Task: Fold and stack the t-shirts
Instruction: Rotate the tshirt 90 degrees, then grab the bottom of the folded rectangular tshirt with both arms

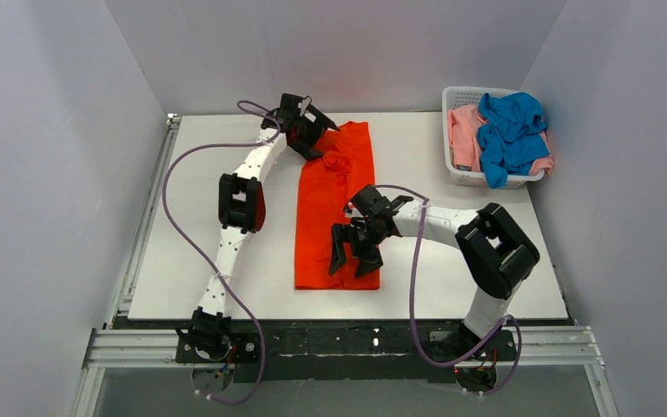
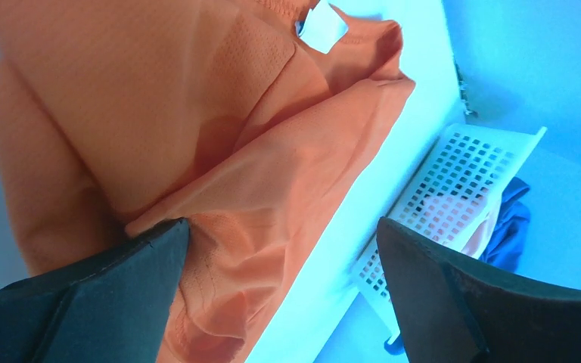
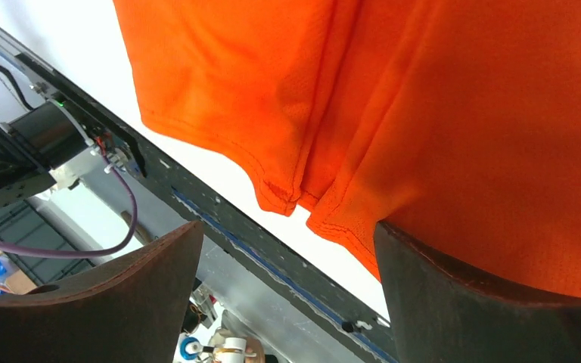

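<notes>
Orange shirt [image 1: 334, 208] in a long strip on bench [image 1: 182, 261], long axis near-far, neck end far, left gripper [image 2: 281, 231] released there, right gripper [image 3: 287, 227] released at near end

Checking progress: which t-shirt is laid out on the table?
The orange-red t-shirt, lying flat as a long strip; the blue t-shirt and pink t-shirt sit bunched in the white basket.

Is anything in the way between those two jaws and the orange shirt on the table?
Nothing visible. The left gripper sits at the collar end of the bright orange-red cloth t-shirt and the right gripper at its near hem, both with jaws open. The white slotted plastic basket stands apart, far right.
</notes>
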You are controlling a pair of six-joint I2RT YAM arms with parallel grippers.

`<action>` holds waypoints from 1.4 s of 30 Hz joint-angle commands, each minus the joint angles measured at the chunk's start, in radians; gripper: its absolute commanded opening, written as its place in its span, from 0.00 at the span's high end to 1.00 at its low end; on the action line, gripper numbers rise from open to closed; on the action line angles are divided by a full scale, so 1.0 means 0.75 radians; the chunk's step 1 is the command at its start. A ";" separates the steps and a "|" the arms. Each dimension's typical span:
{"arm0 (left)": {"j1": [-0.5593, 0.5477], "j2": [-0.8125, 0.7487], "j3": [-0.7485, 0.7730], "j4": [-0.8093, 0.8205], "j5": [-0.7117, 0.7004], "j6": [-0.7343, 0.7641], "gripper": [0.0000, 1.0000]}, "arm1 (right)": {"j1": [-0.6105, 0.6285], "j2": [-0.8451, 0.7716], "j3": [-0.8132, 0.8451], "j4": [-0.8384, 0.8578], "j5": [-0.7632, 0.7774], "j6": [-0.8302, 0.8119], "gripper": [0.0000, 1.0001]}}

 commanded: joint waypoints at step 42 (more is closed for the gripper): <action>-0.327 -1.999 -2.543 0.000 -0.127 0.441 0.13 | -0.183 -0.599 -0.445 0.159 0.239 0.248 0.17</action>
